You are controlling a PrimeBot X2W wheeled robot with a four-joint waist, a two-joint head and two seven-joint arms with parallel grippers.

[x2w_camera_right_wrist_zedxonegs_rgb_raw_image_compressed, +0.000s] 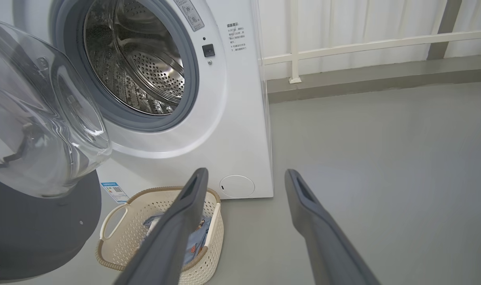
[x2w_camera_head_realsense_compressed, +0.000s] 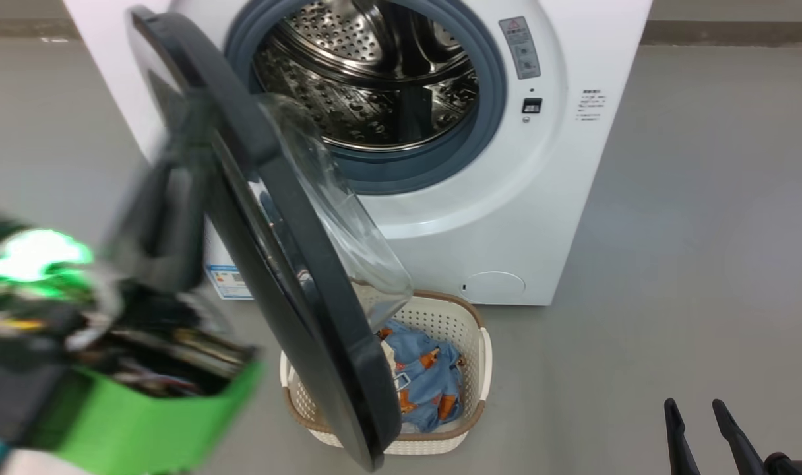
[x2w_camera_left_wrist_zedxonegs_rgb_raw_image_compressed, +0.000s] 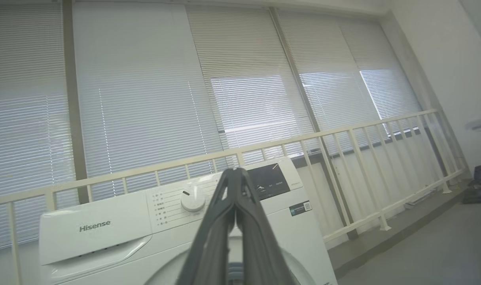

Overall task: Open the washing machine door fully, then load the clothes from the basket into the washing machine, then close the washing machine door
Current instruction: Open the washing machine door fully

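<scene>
Step in hand: step one, opening the door fully; judged not yet complete.
Door position: the washing machine door (x2w_camera_head_realsense_compressed: 302, 264) is swung out from its hinge on the left of the washing machine (x2w_camera_head_realsense_compressed: 572, 165) and stands nearly edge-on in the head view, glass bowl facing the opening. Its lower edge hangs over the left half of the basket (x2w_camera_head_realsense_compressed: 470, 316).
Left gripper: the left gripper (x2w_camera_left_wrist_zedxonegs_rgb_raw_image_compressed: 235, 174) has its fingers pressed together with nothing between them. In the head view it is a blurred shape just left of the door's outer face; contact with the door cannot be told.
Right gripper: the right gripper (x2w_camera_right_wrist_zedxonegs_rgb_raw_image_compressed: 246, 174) has its fingers spread wide and empty, well above the floor to the right of the basket and well apart from the door.
Next move: judged to call for swinging the door further left until it clears the basket, so the right gripper can reach the contents from above.
Basket location: on the floor, just in front of the machine's lower front edge, below the drum opening.
Basket contents: the clothes (x2w_camera_head_realsense_compressed: 427, 376), a bundle of blue printed fabric with pale cloth parts, lying low inside.
Drum contents: the drum (x2w_camera_head_realsense_compressed: 374, 79) is bare steel; no fabric is seen inside.
Caution: the overhanging door blocks part of the basket; reaching in now would probably strike it.
</scene>
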